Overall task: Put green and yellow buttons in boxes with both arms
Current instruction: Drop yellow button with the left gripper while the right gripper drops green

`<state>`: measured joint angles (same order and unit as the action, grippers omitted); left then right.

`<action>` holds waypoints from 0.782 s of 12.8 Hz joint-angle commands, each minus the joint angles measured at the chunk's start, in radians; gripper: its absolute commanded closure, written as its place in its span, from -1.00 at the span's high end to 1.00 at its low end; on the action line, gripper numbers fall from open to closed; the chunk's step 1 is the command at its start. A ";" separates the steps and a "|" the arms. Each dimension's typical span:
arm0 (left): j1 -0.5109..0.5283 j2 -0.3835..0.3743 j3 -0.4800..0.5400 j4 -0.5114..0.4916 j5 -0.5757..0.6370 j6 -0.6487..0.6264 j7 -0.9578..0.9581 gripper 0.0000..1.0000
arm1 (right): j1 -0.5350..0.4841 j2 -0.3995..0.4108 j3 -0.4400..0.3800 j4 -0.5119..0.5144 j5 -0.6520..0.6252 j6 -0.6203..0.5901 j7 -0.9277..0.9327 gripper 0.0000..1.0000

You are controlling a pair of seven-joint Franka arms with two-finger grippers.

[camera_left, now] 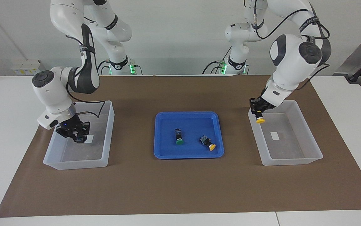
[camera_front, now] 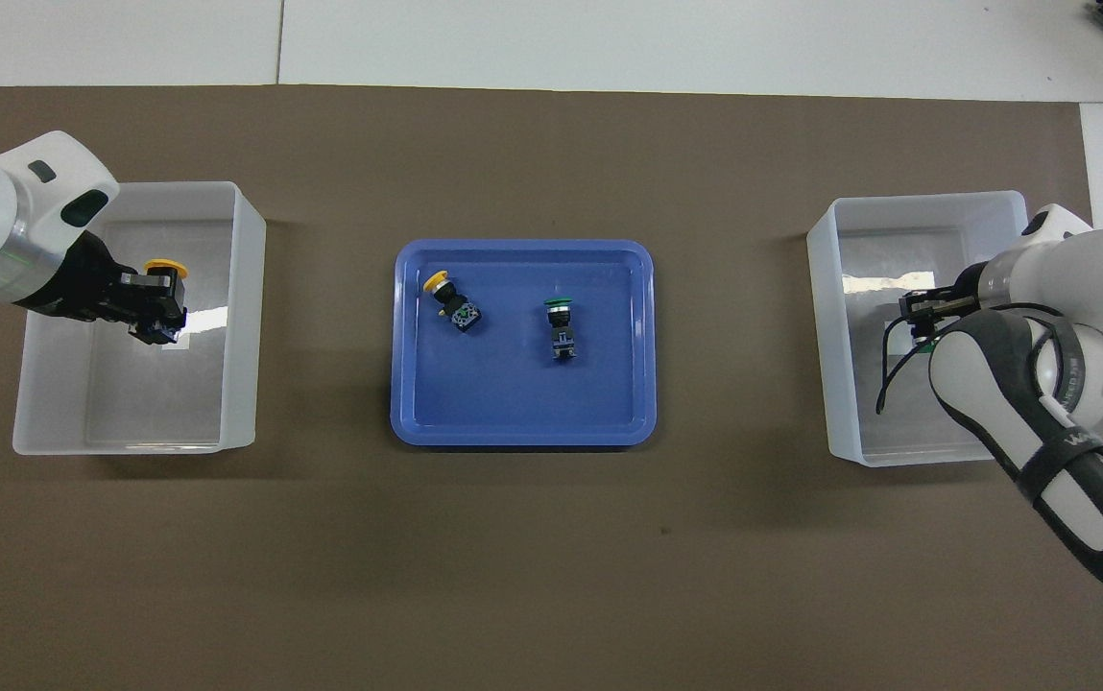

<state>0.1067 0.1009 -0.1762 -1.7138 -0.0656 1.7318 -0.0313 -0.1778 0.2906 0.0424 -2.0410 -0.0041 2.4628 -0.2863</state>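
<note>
My left gripper is shut on a yellow button, its cap pointing sideways. It hangs above the clear box at the left arm's end, just inside the wall beside the tray. My right gripper sits low inside the clear box at the right arm's end. It is shut on a green button, mostly hidden by the hand and forearm. A green button and a yellow button lie on their sides in the blue tray.
A brown mat covers the table's middle, with the tray at its centre and one box at each end. Each box floor carries a small white label. White table surface surrounds the mat.
</note>
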 commanded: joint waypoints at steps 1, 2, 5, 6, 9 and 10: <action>0.027 -0.024 -0.002 -0.042 -0.017 0.050 0.059 -1.00 | -0.019 -0.002 0.011 -0.027 0.026 0.039 -0.034 -0.60; 0.027 -0.038 -0.002 -0.087 -0.017 0.136 0.070 -1.00 | -0.019 0.001 0.011 -0.027 0.026 0.044 -0.028 -0.32; 0.048 -0.075 -0.002 -0.266 -0.017 0.389 0.125 -1.00 | -0.022 0.001 0.011 -0.019 0.026 0.044 -0.021 0.72; 0.050 -0.070 -0.002 -0.286 -0.017 0.425 0.152 -1.00 | -0.022 -0.007 0.010 -0.012 0.026 0.036 -0.019 1.00; 0.097 -0.069 0.000 -0.355 -0.017 0.529 0.256 -1.00 | -0.019 -0.045 0.011 0.007 0.026 0.002 -0.020 1.00; 0.112 -0.070 0.000 -0.381 -0.017 0.572 0.278 -1.00 | -0.011 -0.054 0.013 0.025 0.026 -0.022 -0.020 1.00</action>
<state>0.1928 0.0785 -0.1733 -2.0120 -0.0656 2.2281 0.1864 -0.1832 0.2703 0.0433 -2.0310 -0.0041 2.4801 -0.2863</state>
